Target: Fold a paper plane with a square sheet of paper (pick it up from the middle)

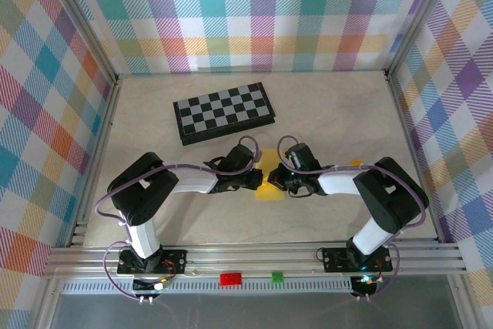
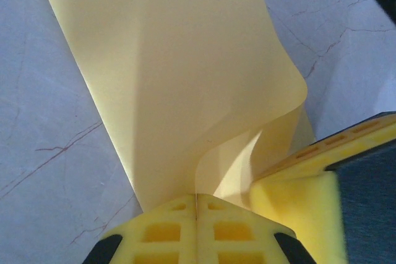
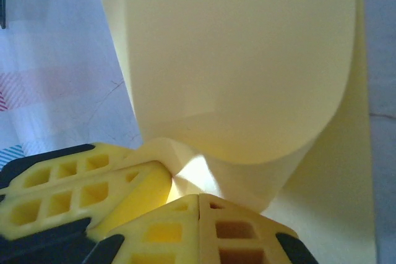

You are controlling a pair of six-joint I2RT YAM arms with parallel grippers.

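Here the left gripper (image 2: 197, 211), its yellow, grid-moulded fingertips pressed fully together, pinches the middle of the thin, plain yellow square sheet of paper (image 2: 185, 78). The right gripper (image 3: 198, 208) is clamped just as tightly on the same sheet right beside it, the two pairs of fingertips touching or nearly so. Outward from the pinch the sheet arches up and curls over itself in a soft, uncreased loop, the rest lying on the pale table (image 1: 331, 113), near the arms and well apart from the black-and-grey folding chessboard (image 1: 224, 112). The step in hand looks like a first fold. It should go best if both grips carry the lifted paper over evenly, so the edges meet before the loop is flattened into a crease; an uneven pull risks a skewed fold or a tear. No brand, label or writing can be read anywhere.
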